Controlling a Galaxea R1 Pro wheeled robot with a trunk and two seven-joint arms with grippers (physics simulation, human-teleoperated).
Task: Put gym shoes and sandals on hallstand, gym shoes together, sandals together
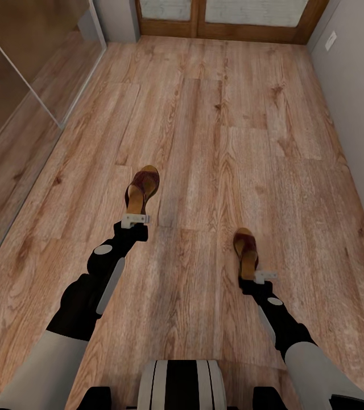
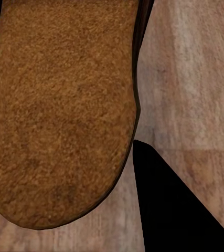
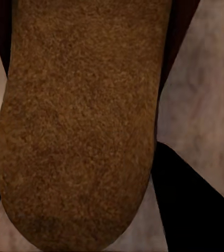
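Head view: both sandals (image 1: 141,189) (image 1: 245,248) held heel-first, toes pointing away.

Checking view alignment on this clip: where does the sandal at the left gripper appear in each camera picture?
Head view: the left sandal is left of centre, just beyond the left gripper.
Left wrist view: its tan insole is close up, heel end nearest.
Right wrist view: that close-up insole belongs to the other sandal.
Shared landmark: the wood-plank floor.

each arm holds out one sandal, left (image 1: 142,191) and right (image 1: 245,249), above the corridor floor (image 1: 250,125).
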